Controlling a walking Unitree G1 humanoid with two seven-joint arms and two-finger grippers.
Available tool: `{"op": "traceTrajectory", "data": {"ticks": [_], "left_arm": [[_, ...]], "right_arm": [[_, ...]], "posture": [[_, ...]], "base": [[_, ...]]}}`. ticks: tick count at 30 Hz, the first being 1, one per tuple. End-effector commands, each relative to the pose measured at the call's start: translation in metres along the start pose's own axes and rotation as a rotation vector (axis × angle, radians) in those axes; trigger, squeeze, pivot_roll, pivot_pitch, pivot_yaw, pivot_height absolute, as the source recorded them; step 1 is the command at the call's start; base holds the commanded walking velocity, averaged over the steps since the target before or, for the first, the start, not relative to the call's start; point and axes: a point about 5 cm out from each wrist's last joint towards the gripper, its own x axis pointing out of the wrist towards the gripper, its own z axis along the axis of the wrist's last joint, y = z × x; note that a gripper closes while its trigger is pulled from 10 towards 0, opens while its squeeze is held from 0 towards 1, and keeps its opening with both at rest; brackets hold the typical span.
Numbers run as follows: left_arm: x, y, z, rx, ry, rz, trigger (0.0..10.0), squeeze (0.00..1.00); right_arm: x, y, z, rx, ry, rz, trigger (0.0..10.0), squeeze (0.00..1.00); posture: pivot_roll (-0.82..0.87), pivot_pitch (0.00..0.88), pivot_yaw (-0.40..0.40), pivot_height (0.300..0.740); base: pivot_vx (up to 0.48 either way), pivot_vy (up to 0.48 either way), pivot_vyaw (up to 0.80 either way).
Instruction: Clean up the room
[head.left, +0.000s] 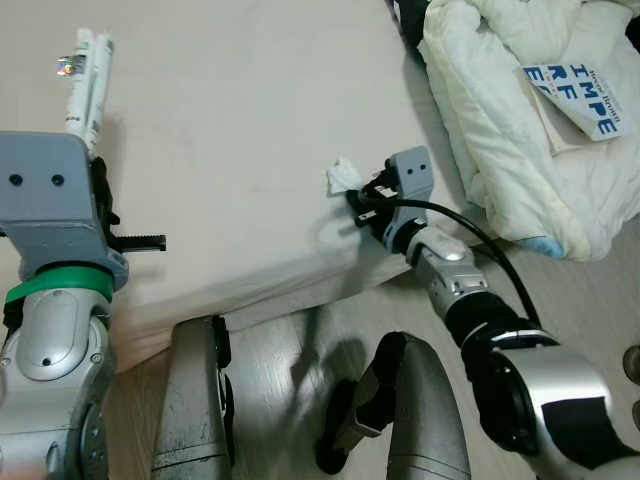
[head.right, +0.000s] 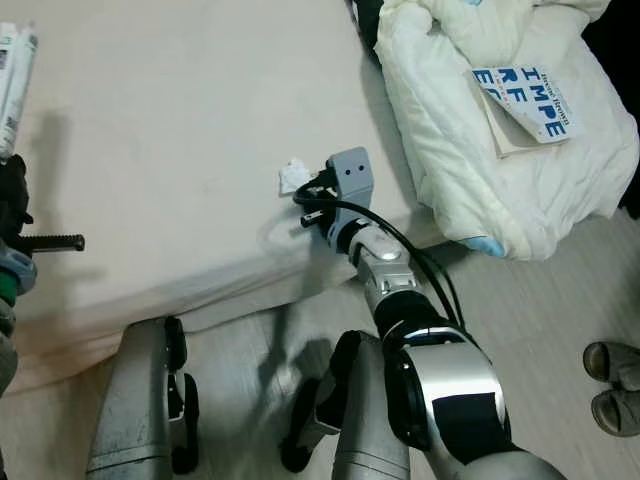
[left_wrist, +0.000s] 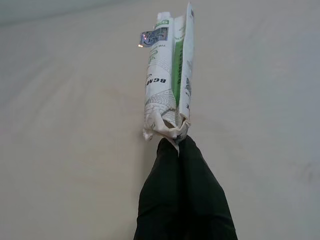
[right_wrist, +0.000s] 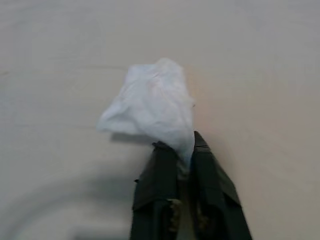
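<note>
The right gripper (right_wrist: 181, 150) is clamped on a crumpled white tissue (right_wrist: 150, 106), its jaws pinched together on one corner, just above the beige mattress (head.left: 230, 120) near its front edge. The left gripper (left_wrist: 175, 145) holds a folded white-and-green printed wrapper (left_wrist: 167, 80) by its crumpled end, jaws closed tight on it, out over the left side of the mattress. A bunched white duvet (head.left: 520, 150) lies at the right, with a blue-lettered card (head.left: 580, 95) resting on its folds.
</note>
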Motion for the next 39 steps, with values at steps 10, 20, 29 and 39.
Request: {"op": "traceTrajectory", "data": {"ticks": [10,20,29,39], "left_arm": [[0.005,-0.043,-0.025,-0.048,0.050,-0.161,10.0,0.00],[0.016,-0.106,-0.034,-0.190,0.052,-0.427,10.0,0.00],[0.029,-0.101,-0.043,-0.147,-0.008,-0.449,10.0,0.00],[0.037,-0.105,-0.051,-0.159,0.004,-0.458,10.0,0.00]], "right_arm": [[-0.005,-0.008,0.010,-0.074,-0.102,-0.009,0.0,0.00],[-0.053,-0.003,0.011,-0.201,-0.417,-0.222,10.0,0.00],[-0.104,0.000,-0.014,-0.307,-0.435,-0.435,10.0,0.00],[-0.119,-0.021,0.008,-0.387,-0.472,-0.617,10.0,0.00]], "posture": [[0.32,0.294,-0.165,0.560],[0.09,0.148,-0.073,0.560],[0.06,0.095,-0.029,0.570],[0.04,0.079,-0.025,0.600]], "base": [[0.000,0.000,0.00],[0.000,0.000,0.00],[0.000,0.000,0.00],[0.000,0.000,0.00]]}}
